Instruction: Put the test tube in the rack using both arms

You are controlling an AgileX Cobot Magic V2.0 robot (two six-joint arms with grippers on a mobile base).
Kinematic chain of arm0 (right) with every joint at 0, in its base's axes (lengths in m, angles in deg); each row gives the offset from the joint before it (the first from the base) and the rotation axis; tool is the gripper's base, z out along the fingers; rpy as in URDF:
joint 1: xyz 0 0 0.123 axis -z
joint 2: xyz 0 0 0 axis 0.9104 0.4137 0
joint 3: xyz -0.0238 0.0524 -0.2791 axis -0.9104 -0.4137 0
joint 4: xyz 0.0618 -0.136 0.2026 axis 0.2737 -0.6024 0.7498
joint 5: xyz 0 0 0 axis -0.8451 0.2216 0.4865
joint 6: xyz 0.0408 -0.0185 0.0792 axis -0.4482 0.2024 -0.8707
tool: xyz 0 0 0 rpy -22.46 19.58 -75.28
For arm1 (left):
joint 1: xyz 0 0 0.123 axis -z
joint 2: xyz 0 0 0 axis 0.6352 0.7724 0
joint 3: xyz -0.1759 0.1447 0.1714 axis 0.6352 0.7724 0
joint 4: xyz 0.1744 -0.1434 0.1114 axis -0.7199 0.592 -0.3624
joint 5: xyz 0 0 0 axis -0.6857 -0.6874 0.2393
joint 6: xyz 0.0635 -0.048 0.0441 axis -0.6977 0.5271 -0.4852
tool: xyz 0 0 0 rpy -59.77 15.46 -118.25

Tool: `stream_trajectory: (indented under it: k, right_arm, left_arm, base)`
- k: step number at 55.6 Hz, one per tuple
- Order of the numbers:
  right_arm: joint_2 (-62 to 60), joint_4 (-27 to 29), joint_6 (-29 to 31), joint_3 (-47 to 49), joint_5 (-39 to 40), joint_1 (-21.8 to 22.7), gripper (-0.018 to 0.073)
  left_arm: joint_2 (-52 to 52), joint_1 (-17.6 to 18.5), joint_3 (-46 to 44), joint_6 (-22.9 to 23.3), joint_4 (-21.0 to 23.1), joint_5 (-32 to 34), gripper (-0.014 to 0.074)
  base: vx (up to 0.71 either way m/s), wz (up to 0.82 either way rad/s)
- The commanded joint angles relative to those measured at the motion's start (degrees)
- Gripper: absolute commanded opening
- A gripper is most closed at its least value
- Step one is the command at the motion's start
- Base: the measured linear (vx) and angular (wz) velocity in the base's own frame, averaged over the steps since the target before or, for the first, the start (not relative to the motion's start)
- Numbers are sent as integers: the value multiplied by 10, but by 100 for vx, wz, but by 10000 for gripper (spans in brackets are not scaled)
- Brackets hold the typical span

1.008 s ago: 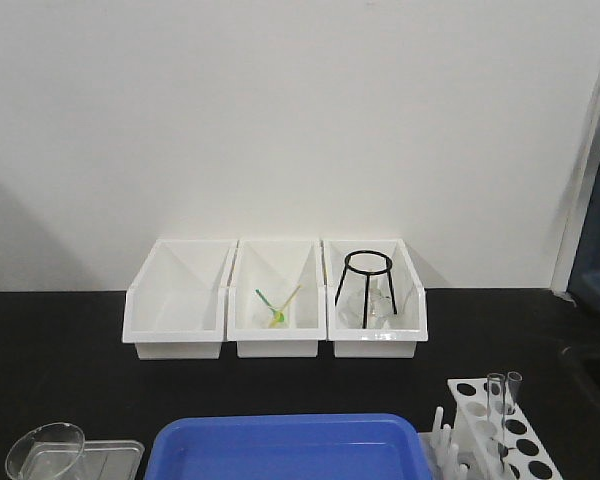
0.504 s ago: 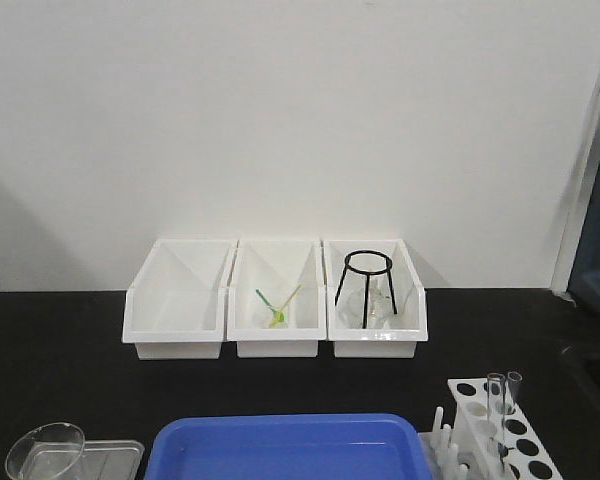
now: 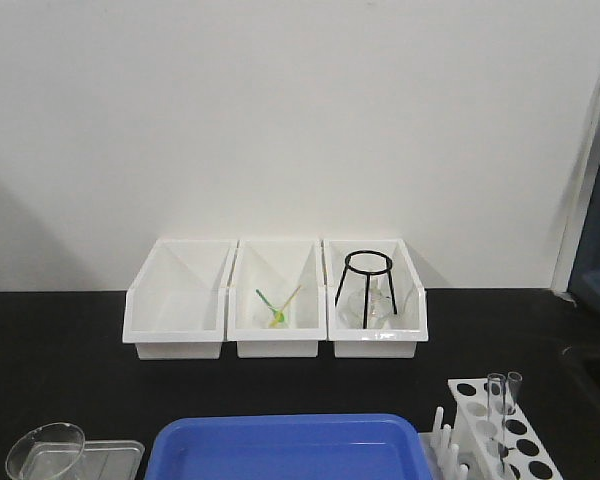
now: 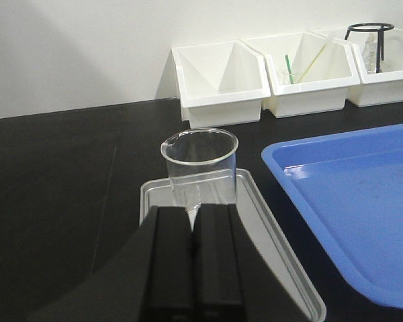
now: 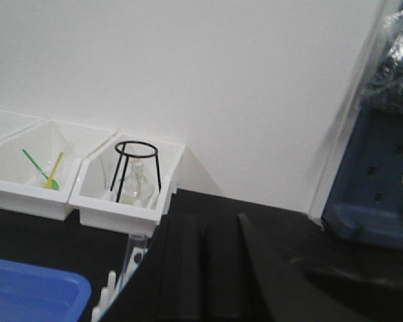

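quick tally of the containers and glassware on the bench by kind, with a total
white bins: 3
blue tray: 1
clear shallow tray: 1
glass beaker: 1
test tubes standing in the rack: 2
rack: 1
black wire tripod stand: 1
glass flask under the tripod: 1
total: 11

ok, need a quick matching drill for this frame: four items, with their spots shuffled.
Items:
1. beaker
2. black wire stand
3. test tubes
4. green and yellow sticks

Places:
A. middle white bin
B. rack
C. clear tray
D. right white bin

Pairs: 1-C, 2-D, 3-B, 4-A
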Motion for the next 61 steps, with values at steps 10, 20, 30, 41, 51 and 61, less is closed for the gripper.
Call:
stream_trajectory:
  k: [10,20,30,41,51,61]
  right_arm:
    - [-183,223,198,-129,-51,-12,-11]
    - [-331,272,197,-216,-77,-12,-11]
    - [-347,278,200,-213,-118,-10,-11]
    - [-351,278,199,-213,-118,-10,-11]
    - [-352,278,199,-213,-118,-10,-11]
    - [-352,278,199,-213,-118,-10,-11]
  left_arm:
    - [-7,0,-18,3,6,44,-6]
    - [-7,0,-18,3,6,44,-6]
    - [-7,0,-18,3,6,44,-6]
    - [-7,0,-18,3,6,44,-6]
    - [-7,0,-18,3,6,44,-6]
    - [-7,0,-18,3,6,44,-6]
  base:
    - [0,0]
    - [0,0]
    - [0,0]
    - [0,0]
    - [0,0]
    - [0,0]
